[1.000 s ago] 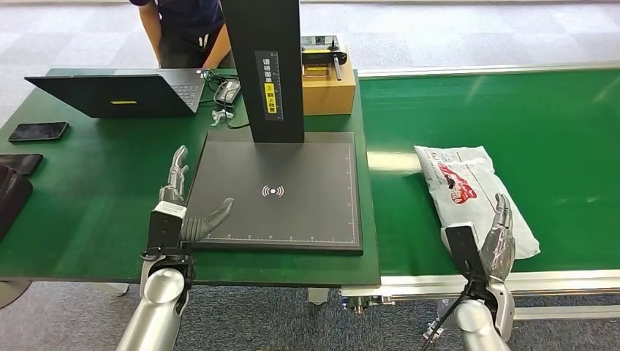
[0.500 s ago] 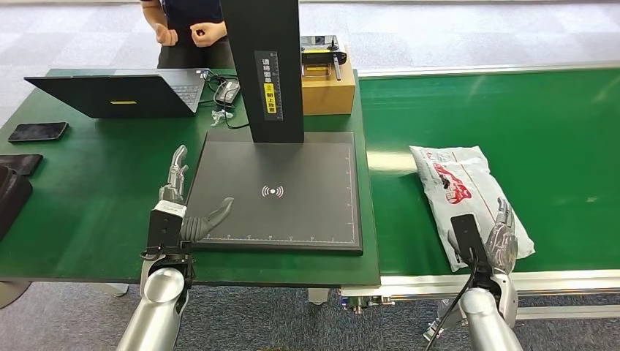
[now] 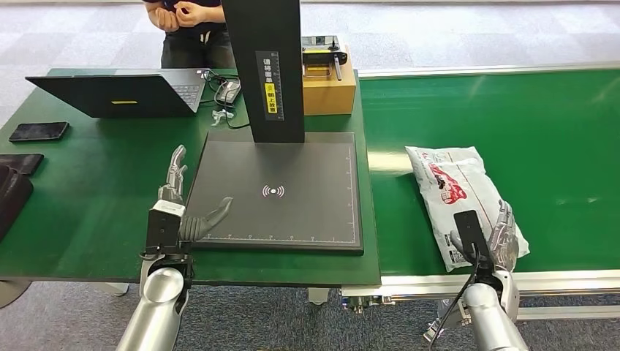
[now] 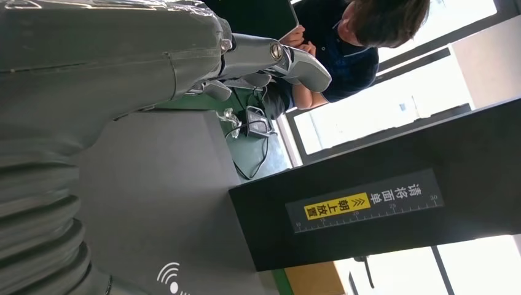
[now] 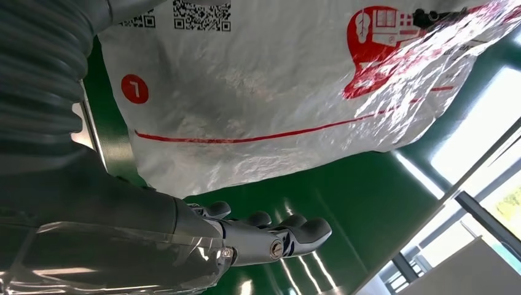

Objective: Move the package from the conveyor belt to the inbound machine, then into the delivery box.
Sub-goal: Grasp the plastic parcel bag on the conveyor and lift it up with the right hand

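White package (image 3: 455,191) with red print lies on the green conveyor belt (image 3: 556,139), right of the inbound machine (image 3: 281,190). Right hand (image 3: 497,238) at package's near end, fingers (image 5: 289,228) straight beside the bag, holding nothing; contact hard to tell. Left hand (image 3: 179,208) at the machine's left edge, fingers spread, empty. Person (image 3: 186,22) behind the laptop (image 3: 117,91).

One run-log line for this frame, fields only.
package: on conveyor belt, not lifted | right hand: open at package's near end | left hand: open beside scanner plate
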Robot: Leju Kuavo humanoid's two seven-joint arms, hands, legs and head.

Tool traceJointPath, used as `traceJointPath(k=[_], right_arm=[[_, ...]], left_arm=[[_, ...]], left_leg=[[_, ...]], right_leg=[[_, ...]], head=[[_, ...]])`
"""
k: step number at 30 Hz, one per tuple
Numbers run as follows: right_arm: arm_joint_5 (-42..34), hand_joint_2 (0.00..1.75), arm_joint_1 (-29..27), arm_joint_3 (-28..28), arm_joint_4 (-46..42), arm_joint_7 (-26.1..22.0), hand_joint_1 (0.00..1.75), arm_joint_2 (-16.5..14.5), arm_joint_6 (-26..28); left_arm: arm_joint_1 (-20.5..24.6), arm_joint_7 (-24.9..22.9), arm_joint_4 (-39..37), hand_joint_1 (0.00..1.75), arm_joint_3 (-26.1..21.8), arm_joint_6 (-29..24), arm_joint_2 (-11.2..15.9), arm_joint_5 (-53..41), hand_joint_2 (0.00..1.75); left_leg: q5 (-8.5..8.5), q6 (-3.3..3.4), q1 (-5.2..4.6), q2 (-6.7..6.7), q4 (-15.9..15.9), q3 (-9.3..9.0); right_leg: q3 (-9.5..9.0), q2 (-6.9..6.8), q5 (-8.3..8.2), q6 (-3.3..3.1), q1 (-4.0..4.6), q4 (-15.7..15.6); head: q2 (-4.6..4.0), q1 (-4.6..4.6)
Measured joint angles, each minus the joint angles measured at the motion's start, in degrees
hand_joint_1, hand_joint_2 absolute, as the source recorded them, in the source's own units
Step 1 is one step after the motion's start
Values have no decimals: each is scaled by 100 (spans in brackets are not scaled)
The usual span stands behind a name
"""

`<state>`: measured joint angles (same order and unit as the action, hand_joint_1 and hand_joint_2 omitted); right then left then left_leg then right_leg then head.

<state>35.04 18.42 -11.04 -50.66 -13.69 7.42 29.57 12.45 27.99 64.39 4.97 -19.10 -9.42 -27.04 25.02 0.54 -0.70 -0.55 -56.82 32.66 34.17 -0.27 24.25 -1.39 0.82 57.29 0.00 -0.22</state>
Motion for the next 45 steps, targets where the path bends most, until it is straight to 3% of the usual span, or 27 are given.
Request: traceJointPath(k=[9,16,21,30,45], right_arm=[[-51,175,459,-88,944,-147,0,158,15],[-480,175,605,-82,1208,-1319,0,165,-270],[-674,175,546,95,914,-1613,0,108,-482],[-724,175,511,527,114,-1539,0,12,-599],[-915,175,524,792,-237,-1557,0,5,-894]], left_arm=[[-122,7,31,0,-8,-79,-16,55,175],[-280,51,162,0,-68,-80,-45,39,175],[-316,115,191,0,-115,-64,-48,43,175],[-307,143,199,0,-161,-59,-48,59,175],[-297,125,222,0,-197,-33,-48,83,175]], left_leg=[[1,0,0,0,0,2],[0,0,1,2,1,3],[-1,-1,1,1,2,3],[-1,-1,1,1,1,3],[-1,0,1,2,1,3]], right_leg=[[2,0,0,0,0,0],[1,-2,0,-1,1,0],[1,0,0,-1,1,1],[1,-2,0,-1,1,1],[2,-2,0,-1,1,1]], head=[[0,0],[0,0],[0,1],[0,0],[0,0]])
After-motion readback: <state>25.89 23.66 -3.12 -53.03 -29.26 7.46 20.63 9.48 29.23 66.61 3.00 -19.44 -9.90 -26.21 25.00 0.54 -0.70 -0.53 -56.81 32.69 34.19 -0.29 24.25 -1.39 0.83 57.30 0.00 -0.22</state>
